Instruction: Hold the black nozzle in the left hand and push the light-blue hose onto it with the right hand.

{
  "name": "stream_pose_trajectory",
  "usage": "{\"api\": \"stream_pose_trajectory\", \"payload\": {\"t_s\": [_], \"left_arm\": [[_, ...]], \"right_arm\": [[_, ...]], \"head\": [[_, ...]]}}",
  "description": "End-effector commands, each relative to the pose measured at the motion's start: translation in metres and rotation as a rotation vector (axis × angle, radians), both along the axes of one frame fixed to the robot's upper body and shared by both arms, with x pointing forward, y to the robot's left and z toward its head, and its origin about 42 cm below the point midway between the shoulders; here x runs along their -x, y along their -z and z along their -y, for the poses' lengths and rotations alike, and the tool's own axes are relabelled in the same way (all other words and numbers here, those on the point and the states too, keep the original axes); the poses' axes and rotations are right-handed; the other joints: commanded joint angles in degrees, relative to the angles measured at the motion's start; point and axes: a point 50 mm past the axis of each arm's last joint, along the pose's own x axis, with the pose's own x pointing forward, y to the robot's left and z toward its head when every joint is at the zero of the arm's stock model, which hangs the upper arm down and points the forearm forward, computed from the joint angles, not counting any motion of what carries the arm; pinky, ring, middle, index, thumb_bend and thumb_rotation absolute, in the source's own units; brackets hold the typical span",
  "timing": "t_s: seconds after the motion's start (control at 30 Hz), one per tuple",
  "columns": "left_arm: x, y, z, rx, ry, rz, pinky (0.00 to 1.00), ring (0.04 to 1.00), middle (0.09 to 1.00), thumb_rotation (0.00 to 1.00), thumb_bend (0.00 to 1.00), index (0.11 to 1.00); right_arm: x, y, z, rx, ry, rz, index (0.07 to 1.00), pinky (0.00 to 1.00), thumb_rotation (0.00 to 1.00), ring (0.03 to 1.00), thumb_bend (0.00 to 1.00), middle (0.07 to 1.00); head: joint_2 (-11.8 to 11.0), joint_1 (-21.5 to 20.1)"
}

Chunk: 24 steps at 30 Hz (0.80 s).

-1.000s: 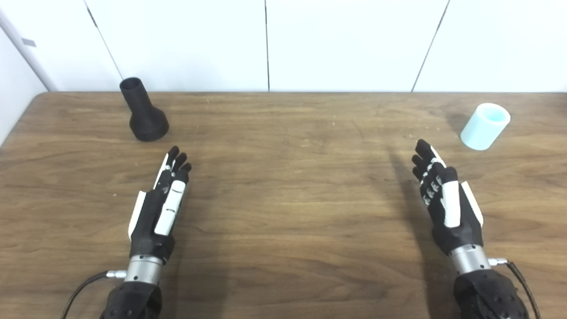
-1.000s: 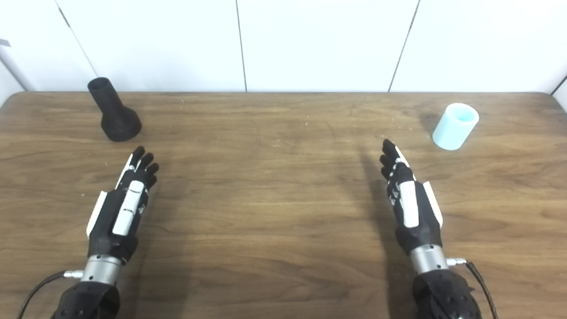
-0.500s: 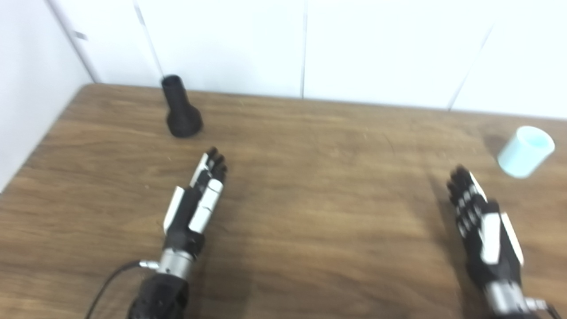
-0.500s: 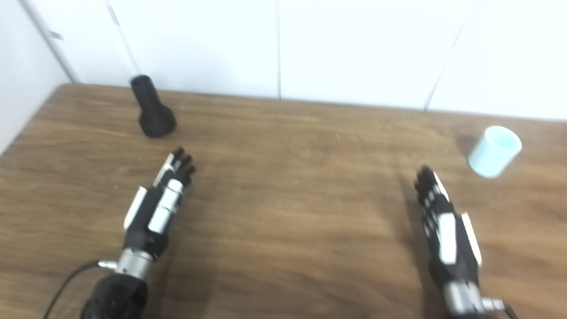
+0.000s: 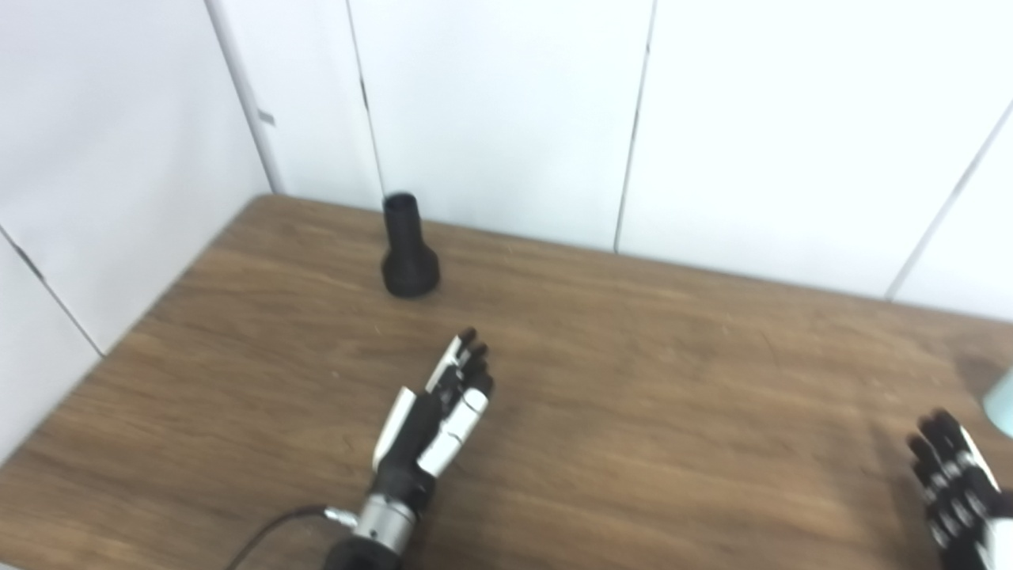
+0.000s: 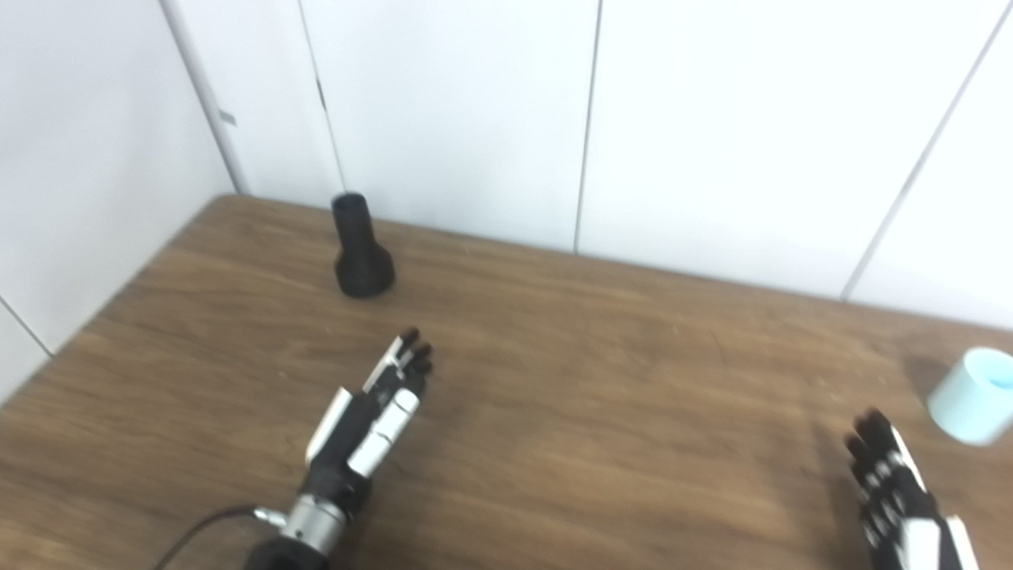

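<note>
The black nozzle (image 5: 407,252) stands upright on its wide base near the table's far left corner, narrow end up. The light-blue hose (image 6: 971,396), a short cylinder, sits at the far right; in the left eye view only a sliver of it shows at the frame edge. My left hand (image 5: 443,400) hovers open with fingers straight, well short of the nozzle and to its right. Low at the right edge, my right hand (image 6: 898,491) is open too, partly cut off, a short way below-left of the hose. Neither hand touches anything.
The wooden table (image 5: 633,380) meets white wall panels (image 5: 506,119) along its far edge and left side. A black cable (image 6: 198,530) trails from my left wrist.
The camera has swung left and up, so the whole scene shifted right and down in the picture. Both hands stay open in about the same places on the table; nozzle and hose have not moved.
</note>
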Motion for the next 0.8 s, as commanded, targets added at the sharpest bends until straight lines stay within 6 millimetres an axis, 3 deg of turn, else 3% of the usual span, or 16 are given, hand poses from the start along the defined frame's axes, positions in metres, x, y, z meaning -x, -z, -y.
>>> {"api": "stream_pose_trajectory", "payload": {"t_s": [0.0, 0.57, 0.77], "left_arm": [[0.004, 0.004, 0.014, 0.051, -0.019, 0.011, 0.96, 0.949, 0.953, 0.79, 0.44, 0.957], [-0.001, 0.008, 0.017, 0.056, -0.022, 0.023, 0.96, 0.951, 0.956, 0.75, 0.43, 0.967], [-0.004, -0.005, 0.007, 0.04, -0.037, 0.047, 0.97, 0.955, 0.943, 0.62, 0.48, 0.962]], "right_arm": [[0.002, 0.006, 0.004, -0.013, 0.0, 0.001, 0.984, 1.0, 1.0, 0.99, 0.55, 0.977], [-0.005, 0.012, 0.004, -0.025, -0.01, -0.014, 1.0, 1.0, 1.0, 0.997, 0.51, 0.989], [-0.005, 0.013, 0.004, -0.023, -0.017, -0.013, 1.0, 1.0, 1.0, 0.995, 0.5, 0.99]], "head": [[-0.1, 0.0], [-2.6, 0.3], [-2.9, 0.5]]}}
